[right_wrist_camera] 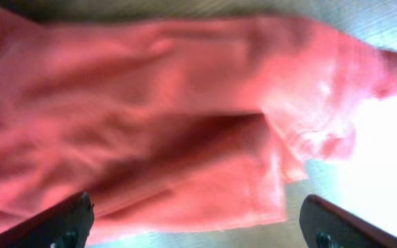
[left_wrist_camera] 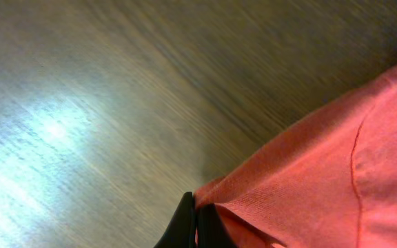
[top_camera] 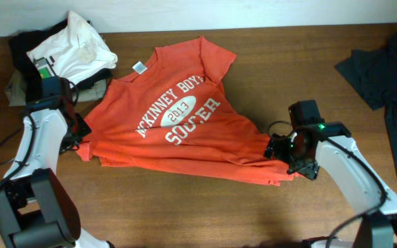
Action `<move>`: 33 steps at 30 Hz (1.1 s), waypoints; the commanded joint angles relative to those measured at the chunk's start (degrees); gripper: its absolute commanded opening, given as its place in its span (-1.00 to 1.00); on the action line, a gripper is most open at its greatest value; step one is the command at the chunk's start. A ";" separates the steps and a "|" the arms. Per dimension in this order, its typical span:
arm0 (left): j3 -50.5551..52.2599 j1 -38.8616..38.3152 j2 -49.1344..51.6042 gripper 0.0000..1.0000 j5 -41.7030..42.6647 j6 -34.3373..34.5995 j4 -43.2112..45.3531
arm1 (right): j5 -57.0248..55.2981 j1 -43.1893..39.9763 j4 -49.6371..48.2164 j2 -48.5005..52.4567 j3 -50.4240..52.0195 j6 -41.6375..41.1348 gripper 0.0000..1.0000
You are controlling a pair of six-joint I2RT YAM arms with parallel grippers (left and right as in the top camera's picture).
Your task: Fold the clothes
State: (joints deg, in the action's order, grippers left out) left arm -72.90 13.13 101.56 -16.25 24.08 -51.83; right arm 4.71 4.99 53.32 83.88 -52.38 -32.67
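Shut left gripper pinches T-shirt edge; right gripper spread wide over hem

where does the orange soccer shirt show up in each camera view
Overhead: the orange T-shirt lies spread across the middle of the table, between the two arms.
Left wrist: its edge fills the lower right corner, pinched by the shut left end effector.
Right wrist: it fills most of the picture, above the open right end effector.
Shared landmark: the wooden table shows in every view.
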 commanded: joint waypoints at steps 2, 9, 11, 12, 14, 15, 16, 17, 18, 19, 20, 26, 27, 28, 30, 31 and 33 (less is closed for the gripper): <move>-0.98 3.08 -1.18 -0.99 0.61 2.34 -0.94 | 6.05 0.28 7.56 -3.78 0.07 9.88 0.97; -0.98 3.67 -1.18 -0.98 2.49 3.93 -2.97 | 12.20 1.42 3.76 -0.09 7.19 13.57 0.65; -0.98 3.67 -1.18 -0.98 3.43 3.93 -2.99 | 10.27 1.38 0.48 3.02 7.23 13.55 0.64; -0.98 3.65 -1.18 -0.98 3.43 3.93 -2.99 | 10.29 1.38 -0.48 4.11 7.23 13.55 0.63; -0.98 3.65 -1.18 -0.97 3.43 3.93 -2.99 | 9.77 1.38 -3.34 6.67 7.23 12.48 0.62; -0.98 3.67 -1.18 -0.97 3.43 3.93 -2.95 | 9.55 1.38 -4.31 8.04 7.23 12.48 0.60; -0.98 3.65 -1.18 -0.97 3.43 3.93 -2.95 | 8.96 1.38 -4.81 9.25 7.23 12.46 0.58; -0.98 3.65 -1.18 -0.97 3.43 3.93 -2.95 | 7.52 1.38 -5.22 10.47 7.23 12.22 0.53; -0.98 3.65 -1.18 -0.97 3.43 3.93 -2.93 | 5.66 1.38 -5.35 11.32 7.23 11.21 0.47; -0.98 3.67 -1.18 -0.96 3.43 3.93 -2.93 | 3.43 1.36 -5.40 11.47 7.23 10.21 0.43; -0.98 3.65 -1.18 -0.96 3.43 3.93 -2.93 | 2.75 1.36 -5.38 11.47 7.23 9.66 0.38; -0.98 3.65 -1.18 -0.95 3.50 3.93 -2.93 | 0.59 1.38 -5.81 11.54 7.23 8.20 -0.10; -0.98 3.65 -1.18 -0.95 3.63 3.93 -2.93 | 0.63 1.42 -5.79 11.54 7.23 8.11 -0.31; -0.98 3.65 -1.18 -0.95 3.63 3.93 -2.93 | 0.63 1.42 -5.53 11.54 7.23 6.73 -0.36; -0.98 3.67 -1.18 -0.95 3.63 3.93 -2.93 | 0.61 1.42 -5.51 11.54 7.23 6.64 -0.44; -0.98 3.67 -1.18 -0.94 3.63 3.93 -2.93 | 0.61 1.42 -5.60 11.54 7.23 6.64 -0.55; -0.98 3.65 -1.18 -0.95 3.63 3.93 -2.93 | 0.66 1.36 -5.20 11.45 7.02 6.60 -0.81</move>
State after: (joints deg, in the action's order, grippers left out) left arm -72.93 16.43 101.56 -12.62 27.29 -54.70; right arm 8.75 6.39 48.38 93.41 -46.22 -25.47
